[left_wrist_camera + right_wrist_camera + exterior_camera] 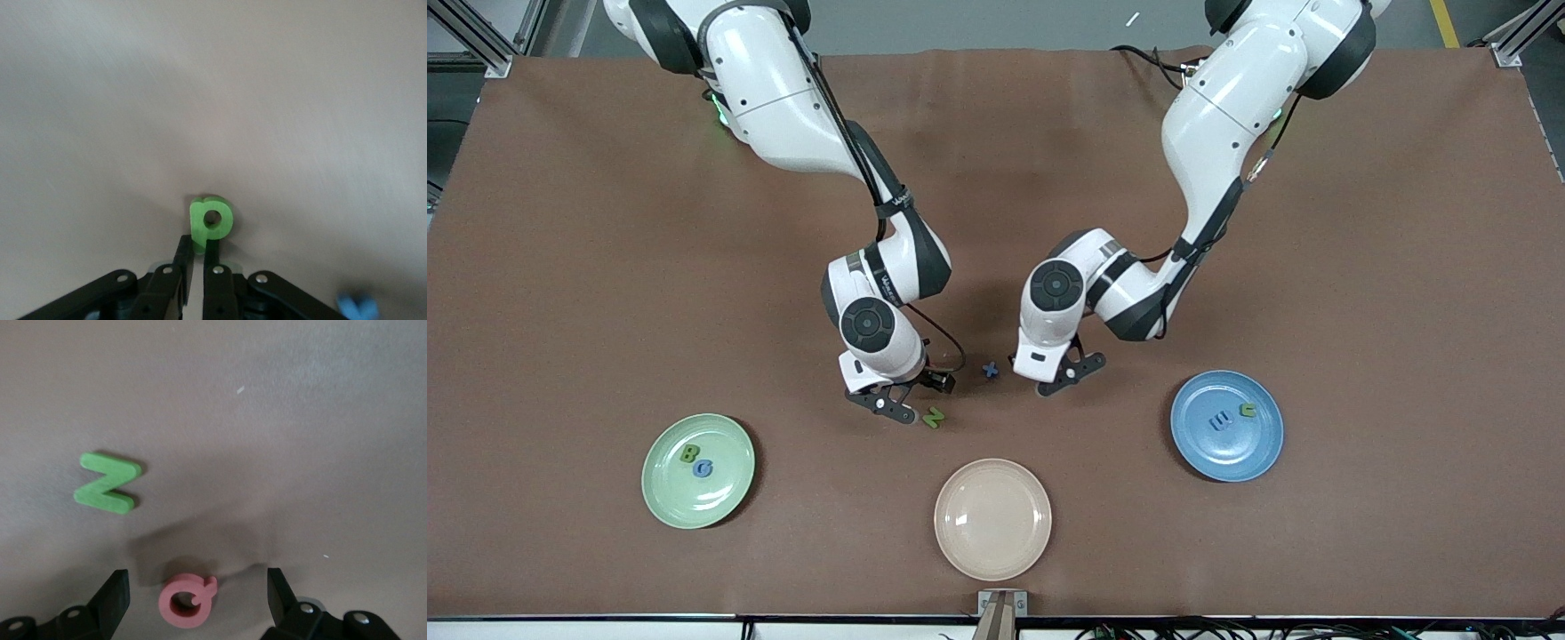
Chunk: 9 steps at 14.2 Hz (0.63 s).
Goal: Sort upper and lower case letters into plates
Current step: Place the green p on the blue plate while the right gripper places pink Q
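We count three plates, two of them each holding two letters: the green plate toward the right arm's end, the blue plate toward the left arm's. The left gripper pinches a green p; the right gripper straddles a pink Q, jaws apart

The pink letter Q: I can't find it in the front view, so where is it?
The pink letter Q lies on the table between the open fingers of the right hand, beside the green Z, as the right wrist view shows.
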### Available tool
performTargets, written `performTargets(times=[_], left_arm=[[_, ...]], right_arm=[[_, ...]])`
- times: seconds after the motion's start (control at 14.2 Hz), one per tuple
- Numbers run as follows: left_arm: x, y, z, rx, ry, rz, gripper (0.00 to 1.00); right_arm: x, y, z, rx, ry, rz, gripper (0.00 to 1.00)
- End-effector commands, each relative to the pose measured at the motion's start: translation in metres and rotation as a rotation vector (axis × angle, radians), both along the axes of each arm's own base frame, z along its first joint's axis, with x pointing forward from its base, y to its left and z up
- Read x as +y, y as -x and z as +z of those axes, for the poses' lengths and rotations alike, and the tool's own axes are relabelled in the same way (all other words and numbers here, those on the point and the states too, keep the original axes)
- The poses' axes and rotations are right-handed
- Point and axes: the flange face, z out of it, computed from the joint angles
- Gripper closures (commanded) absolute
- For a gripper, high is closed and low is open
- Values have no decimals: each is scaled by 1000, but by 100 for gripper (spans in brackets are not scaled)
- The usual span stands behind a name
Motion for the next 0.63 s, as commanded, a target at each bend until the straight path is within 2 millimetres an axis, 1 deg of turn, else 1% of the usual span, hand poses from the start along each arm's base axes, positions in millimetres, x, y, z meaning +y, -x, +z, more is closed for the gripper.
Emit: performTargets(times=[0.0, 0.07, 0.14, 0.28, 0.35, 0.42, 0.49, 0.56], left_arm=[[57, -36, 32, -34, -81, 63, 100], [77, -45, 32, -27, -107, 83, 100], [100, -58, 36, -39, -134, 100, 100], [141, -77, 49, -37, -160, 144, 100], [154, -79, 54, -18, -176, 143, 99], [165, -81, 56, 4, -192, 138, 99], [182, -86, 64, 16, -203, 148, 99], [198, -91, 64, 28, -207, 164, 98]], right_arm=[[1, 10, 1, 7, -4, -19, 20], [1, 10, 0, 7, -5, -20, 26], [7, 14, 0, 6, -5, -12, 31], [6, 14, -1, 7, -5, -12, 48], [7, 14, 0, 7, -5, -11, 61], [2, 11, 0, 7, -5, -17, 76], [-1, 8, 1, 6, -6, -23, 89], [-4, 5, 3, 2, -6, -22, 97]])
